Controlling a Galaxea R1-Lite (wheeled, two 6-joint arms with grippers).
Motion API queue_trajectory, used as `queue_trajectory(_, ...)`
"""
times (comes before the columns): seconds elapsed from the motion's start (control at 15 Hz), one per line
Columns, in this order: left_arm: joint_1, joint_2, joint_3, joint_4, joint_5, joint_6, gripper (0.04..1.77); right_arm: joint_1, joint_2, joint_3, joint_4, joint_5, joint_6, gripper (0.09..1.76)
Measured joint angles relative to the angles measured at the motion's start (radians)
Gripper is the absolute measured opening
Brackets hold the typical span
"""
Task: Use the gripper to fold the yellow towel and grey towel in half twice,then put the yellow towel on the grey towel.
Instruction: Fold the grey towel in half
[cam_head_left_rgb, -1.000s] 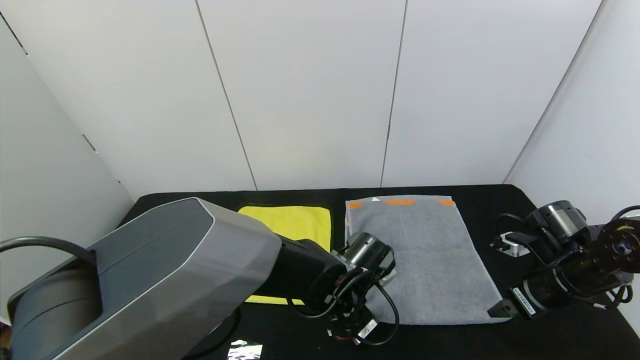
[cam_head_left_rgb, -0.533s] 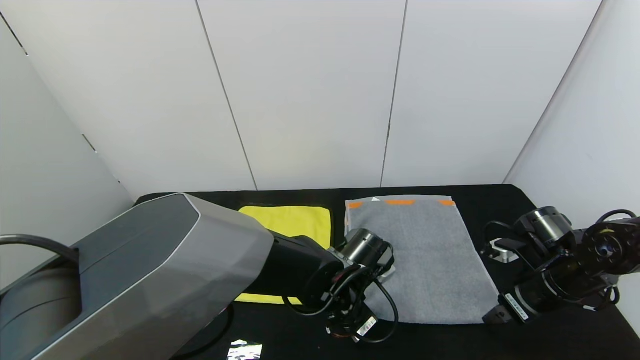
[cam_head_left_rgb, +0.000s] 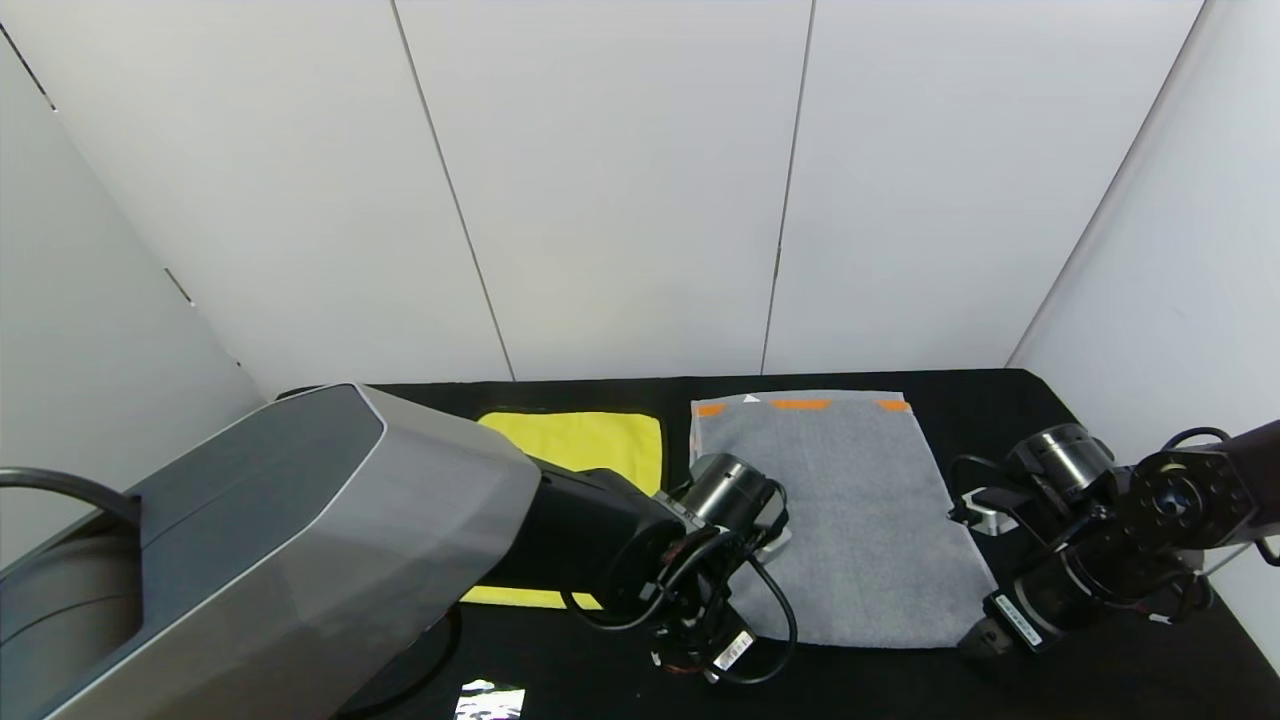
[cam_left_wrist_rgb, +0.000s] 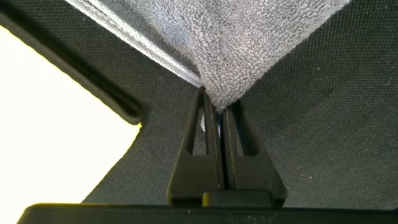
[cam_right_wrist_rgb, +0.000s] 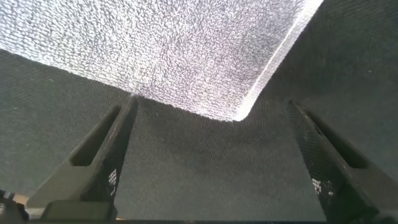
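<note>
While the left arm reaches across from the near-left w/ its big grey housing low in the head view, the left gripper (cam_left_wrist_rgb: 216, 109) sits at the near-left corner of the grey towel (cam_head_left_rgb: 850, 520), fingers pinched together on that corner; the wrist view shows the terry cloth bunched to a point betw. the two black fingers (cam_left_wrist_rgb: 194, 134). Right arm comes in from the right side, wrist angled down and inward; the right gripper (cam_right_wrist_rgb: 214, 134) is low at the towel's near-right corner, fingers spread wide apart w/ the corner lying betw. them, not clamped.

Grey towel lies flat, centre-right on the black table (cam_head_left_rgb: 1000, 400), orange-and-white band (cam_head_left_rgb: 800, 404) along its far edge. Yellow towel (cam_head_left_rgb: 590, 445) lies flat just left of it, partly hidden by the left arm, a narrow strip of black cloth betw. the two. Table covering is dark woven fabric. White panel walls enclose the back and both sides. A small shiny scrap (cam_head_left_rgb: 490, 698) sits at the near edge.
</note>
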Motion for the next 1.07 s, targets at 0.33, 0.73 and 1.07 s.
queue_trajectory(0.33, 0.001, -0.001, 0.0, 0.0, 0.0, 0.0, 0.12, 0.006, 0.036, -0.013, -0.002, 0.0, 0.0, 1.71)
queue_trajectory(0.73, 0.0, -0.001, 0.0, 0.0, 0.0, 0.0, 0.12, 0.008, 0.045, -0.02, -0.003, -0.001, 0.003, 0.99)
queue_trajectory(1.07, 0.0, -0.001, 0.0, 0.0, 0.0, 0.001, 0.12, 0.011, 0.031, -0.018, 0.003, -0.002, 0.004, 0.14)
